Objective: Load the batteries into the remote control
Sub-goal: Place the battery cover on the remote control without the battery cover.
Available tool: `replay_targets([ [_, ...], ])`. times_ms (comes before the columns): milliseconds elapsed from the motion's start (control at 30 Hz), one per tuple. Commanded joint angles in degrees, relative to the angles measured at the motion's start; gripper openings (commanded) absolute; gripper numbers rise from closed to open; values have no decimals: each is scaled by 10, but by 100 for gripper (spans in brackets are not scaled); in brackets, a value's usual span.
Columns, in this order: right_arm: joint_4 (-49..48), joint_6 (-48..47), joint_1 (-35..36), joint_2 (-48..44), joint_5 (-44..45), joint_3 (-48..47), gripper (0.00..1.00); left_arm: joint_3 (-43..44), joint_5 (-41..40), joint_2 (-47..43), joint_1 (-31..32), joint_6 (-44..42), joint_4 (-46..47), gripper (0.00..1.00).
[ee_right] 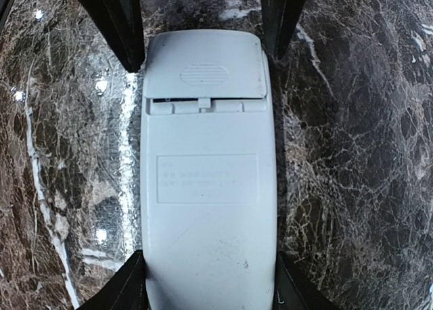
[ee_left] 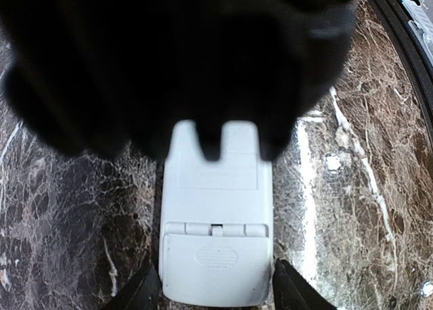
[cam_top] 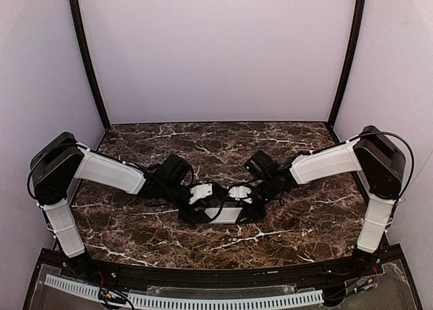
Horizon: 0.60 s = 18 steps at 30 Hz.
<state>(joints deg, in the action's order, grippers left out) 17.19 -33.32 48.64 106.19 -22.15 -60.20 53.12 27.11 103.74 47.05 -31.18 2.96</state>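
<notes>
The white remote control (cam_top: 226, 214) lies back-up on the marble table between the two grippers. Its plain back shows in the left wrist view (ee_left: 216, 188) and in the right wrist view (ee_right: 206, 188). The ribbed battery cover (ee_right: 203, 70) sits not fully closed at one end. My left gripper (ee_left: 216, 293) grips the cover end, a finger against each long side. My right gripper (ee_right: 210, 290) grips the opposite end the same way. The left gripper's fingers (ee_right: 125, 26) show at the top of the right wrist view. No batteries are in view.
The dark marble table (cam_top: 304, 215) is bare around the remote. The right gripper's body is a dark blur (ee_left: 169, 66) over the top of the left wrist view. A black rail (cam_top: 216, 276) runs along the table's near edge.
</notes>
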Motion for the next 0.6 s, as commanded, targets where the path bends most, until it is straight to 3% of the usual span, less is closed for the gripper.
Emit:
replay_targets([
  [0,3,7,8,3,8,2,53,9,-14,16,11,-5,-25,59],
  [233,7,8,8,4,10,1,55,5,-23,-3,12,9,-17,62],
  [433,8,12,8,1,12,4,54,-32,-14,-69,12,54,21,79],
  [567,7,15,8,-3,11,7,53,-75,-42,-129,12,115,63,85],
])
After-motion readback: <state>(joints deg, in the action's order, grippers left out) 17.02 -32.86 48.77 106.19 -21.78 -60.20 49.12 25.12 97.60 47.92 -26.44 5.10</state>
